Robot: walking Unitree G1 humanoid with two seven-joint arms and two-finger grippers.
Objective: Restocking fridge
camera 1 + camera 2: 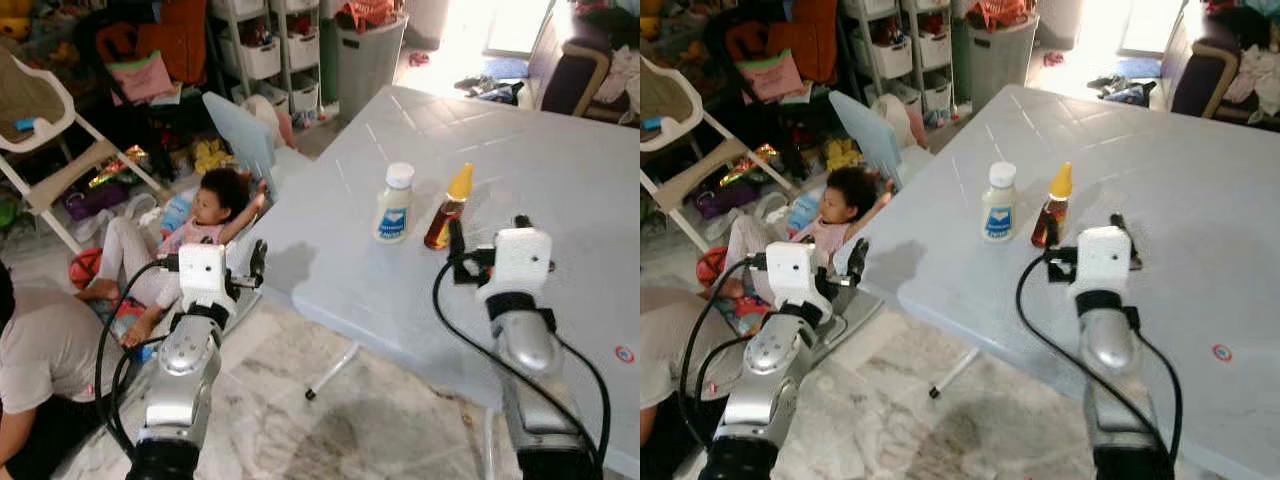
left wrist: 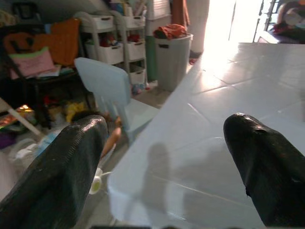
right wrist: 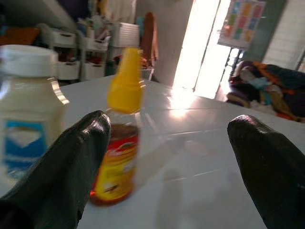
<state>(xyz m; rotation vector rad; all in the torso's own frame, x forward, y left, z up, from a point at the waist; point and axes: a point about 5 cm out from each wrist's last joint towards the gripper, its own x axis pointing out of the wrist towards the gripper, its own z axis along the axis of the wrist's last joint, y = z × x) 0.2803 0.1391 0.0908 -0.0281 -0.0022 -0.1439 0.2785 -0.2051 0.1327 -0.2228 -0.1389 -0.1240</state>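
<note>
On the pale grey table [image 1: 560, 170] stand a white-capped mayonnaise jar [image 1: 394, 203] and, to its right, a brown sauce bottle with a yellow cap [image 1: 449, 209]. My right gripper [image 1: 488, 232] is open just above the table, close in front of and to the right of the sauce bottle. In the right wrist view the sauce bottle [image 3: 119, 138] stands beside one finger and the jar [image 3: 26, 109] to its left. My left gripper [image 1: 212, 258] is open and holds nothing, off the table's left corner. The left wrist view looks past the left gripper [image 2: 167, 167] at that corner.
A small person [image 1: 205, 215] sits on the floor just beyond my left gripper, and another person [image 1: 40, 350] is at the lower left. Around them stand a white high chair [image 1: 40, 120], a pale blue chair [image 1: 245, 135], shelves [image 1: 265, 50] and a grey bin [image 1: 368, 50].
</note>
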